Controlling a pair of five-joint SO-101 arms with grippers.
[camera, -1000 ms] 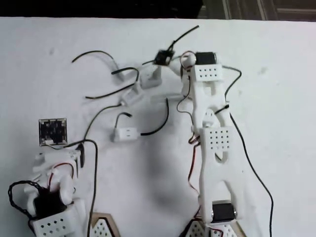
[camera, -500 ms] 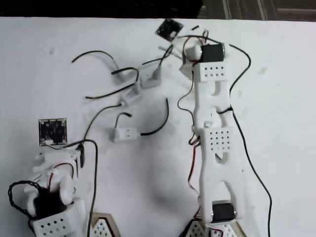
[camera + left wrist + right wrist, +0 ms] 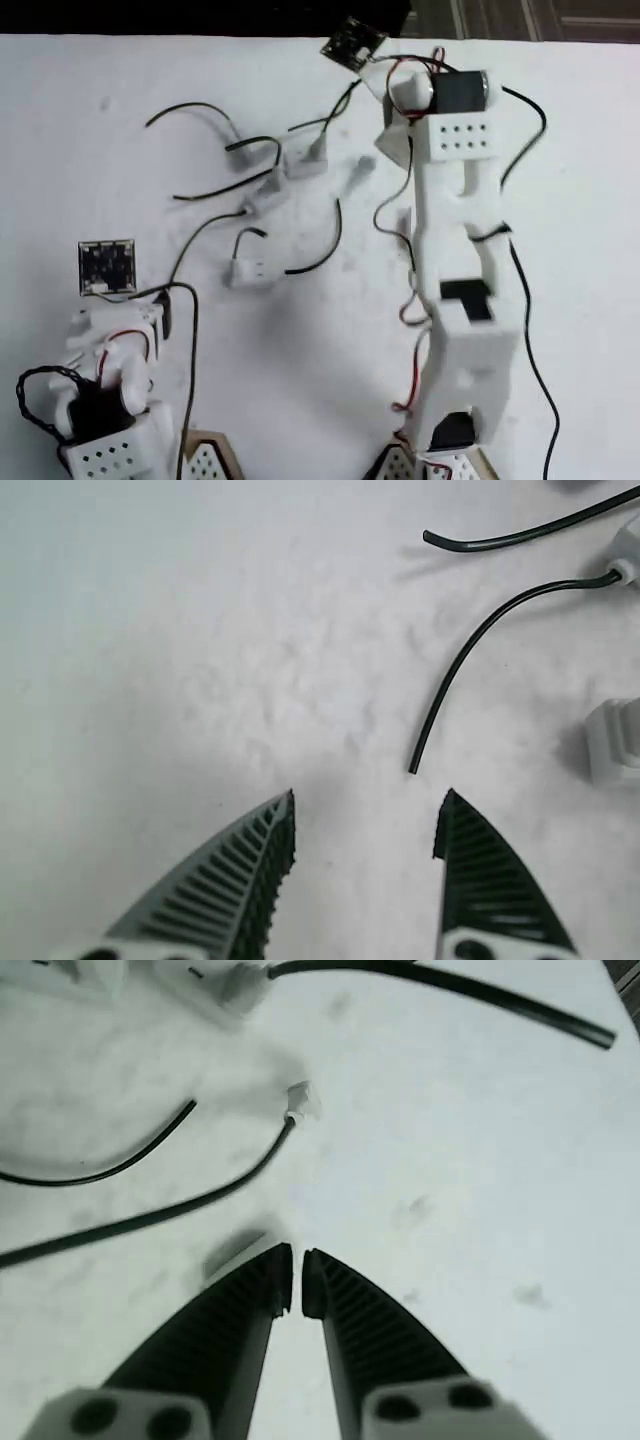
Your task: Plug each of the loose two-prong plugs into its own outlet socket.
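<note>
The right arm's black ribbed tool (image 3: pixel 297 1265) hangs over the white desk (image 3: pixel 480 1160), its fingers pressed almost together with only a thin slit between them and nothing pinched; just ahead lies a small white plug end (image 3: pixel 300 1095) on a thin black wire, and white pieces (image 3: pixel 235 980) beyond it are cut off at the frame edge. The left arm's black ribbed tool (image 3: pixel 368 800) is spread wide near a loose black wire end (image 3: pixel 413 768), beside a half-cropped pale block (image 3: pixel 615 742). Beside the outstretched right arm, a white rectangular socket block (image 3: pixel 252 271) lies flat, long axis side to side, black cable (image 3: pixel 322 245) leaving its right end; a slim white plug (image 3: pixel 262 192) lies slanted, prongs too small to make out
</note>
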